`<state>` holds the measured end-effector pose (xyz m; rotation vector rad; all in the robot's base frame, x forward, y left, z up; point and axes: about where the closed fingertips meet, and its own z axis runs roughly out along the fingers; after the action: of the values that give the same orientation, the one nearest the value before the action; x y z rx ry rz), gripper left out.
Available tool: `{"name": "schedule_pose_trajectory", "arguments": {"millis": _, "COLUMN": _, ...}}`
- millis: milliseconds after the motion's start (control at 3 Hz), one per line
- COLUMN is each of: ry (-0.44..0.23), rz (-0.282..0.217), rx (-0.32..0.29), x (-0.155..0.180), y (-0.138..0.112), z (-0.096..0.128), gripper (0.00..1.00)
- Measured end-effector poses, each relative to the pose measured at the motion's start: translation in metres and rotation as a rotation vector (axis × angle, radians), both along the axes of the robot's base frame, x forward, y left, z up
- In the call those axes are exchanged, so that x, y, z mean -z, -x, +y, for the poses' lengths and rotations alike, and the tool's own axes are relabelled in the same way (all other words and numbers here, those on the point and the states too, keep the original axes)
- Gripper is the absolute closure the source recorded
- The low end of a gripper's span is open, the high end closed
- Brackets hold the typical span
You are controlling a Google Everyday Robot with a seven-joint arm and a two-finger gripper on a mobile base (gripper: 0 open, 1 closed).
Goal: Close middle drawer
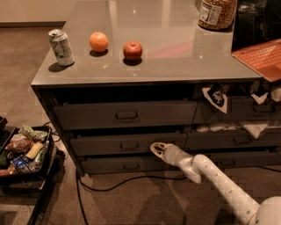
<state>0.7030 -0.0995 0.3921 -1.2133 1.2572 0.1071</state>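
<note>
The middle drawer (127, 144) is the low dark grey-brown front with a small loop pull, in the left stack of the cabinet, between a taller drawer above and a slim one below. Its front stands out only slightly from the cabinet face. My gripper (158, 149) is at the right end of this drawer front, just under its top edge and level with the pull. It looks to be touching the panel or nearly so. The white arm (215, 180) reaches in from the lower right.
On the cabinet top (175, 57) are a soda can (61, 47), an orange (99, 41), an apple (132, 50), a jar (217, 13) and an orange laptop (263, 57). Snack bags hang from the right-hand drawers (237, 118). A bin of snacks (22, 151) stands at the left; a cable (114, 182) lies on the floor.
</note>
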Motion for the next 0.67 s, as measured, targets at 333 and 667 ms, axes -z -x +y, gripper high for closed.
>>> {"name": "schedule_pose_trajectory", "arguments": {"millis": 333, "ry": 0.000, "rz": 0.000, "rx": 0.000, "x": 0.000, "y": 0.001, "z": 0.000, "gripper": 1.00}}
{"name": "schedule_pose_trajectory", "arguments": {"millis": 667, "ry": 0.045, "rz": 0.029, "rx": -0.096, "x": -0.009, "y": 0.023, "z": -0.008, "gripper": 1.00}}
